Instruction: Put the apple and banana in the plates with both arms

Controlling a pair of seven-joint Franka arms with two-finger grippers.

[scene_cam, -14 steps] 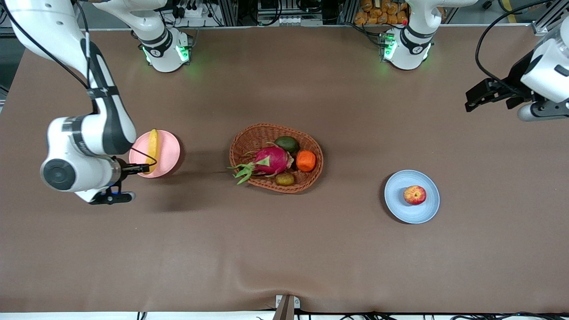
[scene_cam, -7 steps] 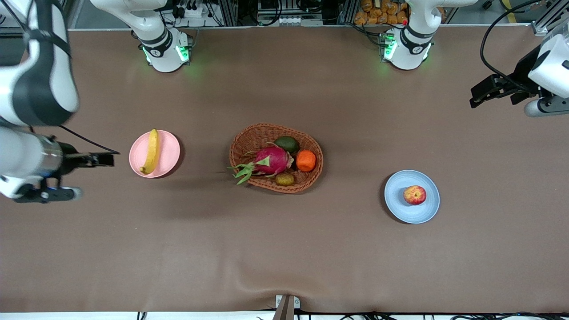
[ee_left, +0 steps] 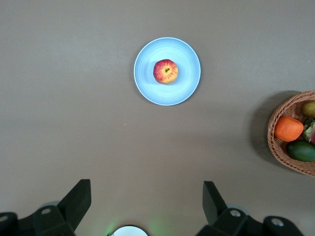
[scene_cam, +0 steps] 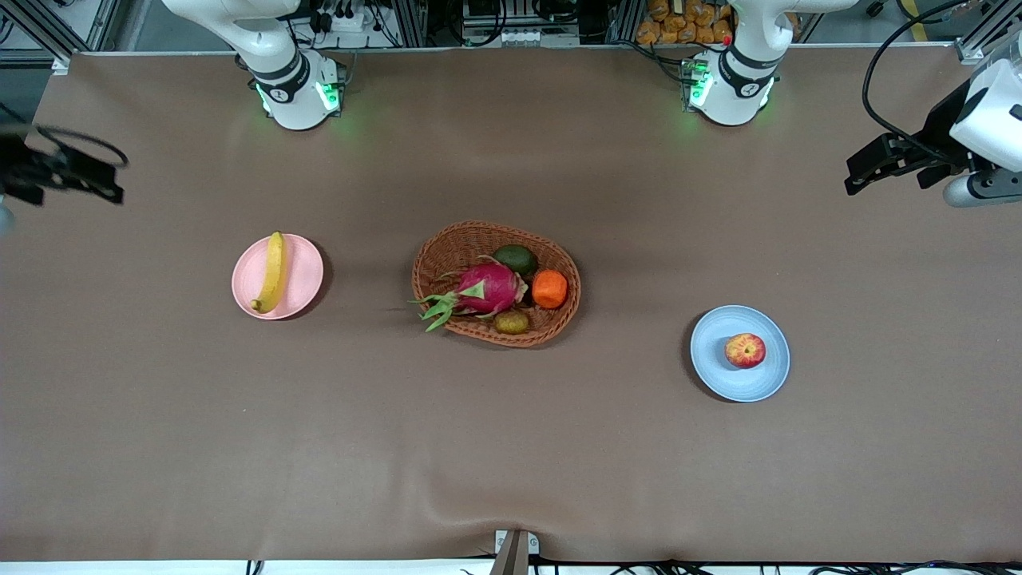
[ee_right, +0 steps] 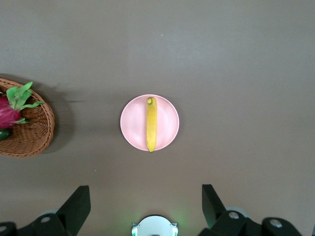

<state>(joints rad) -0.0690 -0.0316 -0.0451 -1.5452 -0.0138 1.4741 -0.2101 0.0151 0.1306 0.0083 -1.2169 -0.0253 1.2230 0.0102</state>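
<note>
**Both fruits on their plates, both grippers up and clear**

We see the apple [scene_cam: 745, 350] resting on the blue plate [scene_cam: 718, 369], at the lower right of the front frame, toward the left arm's end of the table. In the left wrist view the apple [ee_left: 166, 71] sits near the middle of that plate [ee_left: 187, 88], well apart from the left gripper [ee_left: 146, 205], whose two fingers [ee_left: 76, 201] stand spread wide with nothing between them. In the front view the left gripper [scene_cam: 866, 169] hangs at the upper right edge of the frame, over bare table.

The banana [scene_cam: 272, 272] lies along the pink plate [scene_cam: 303, 275] at the middle left of the front frame, its dark tip at the plate's nearer rim. From the right wrist view the banana [ee_right: 151, 124] crosses the plate [ee_right: 133, 123] lengthwise, well clear of the right gripper [ee_right: 146, 205], whose fingers [ee_right: 78, 202] are likewise spread and empty. The right gripper [scene_cam: 76, 177] shows at the upper left edge of the front frame, over the table's end.

Between the plates, at mid-frame, stands the basket [scene_cam: 447, 247], holding a dragon fruit [scene_cam: 487, 288], an orange [scene_cam: 549, 288] and two greenish fruits.
</note>
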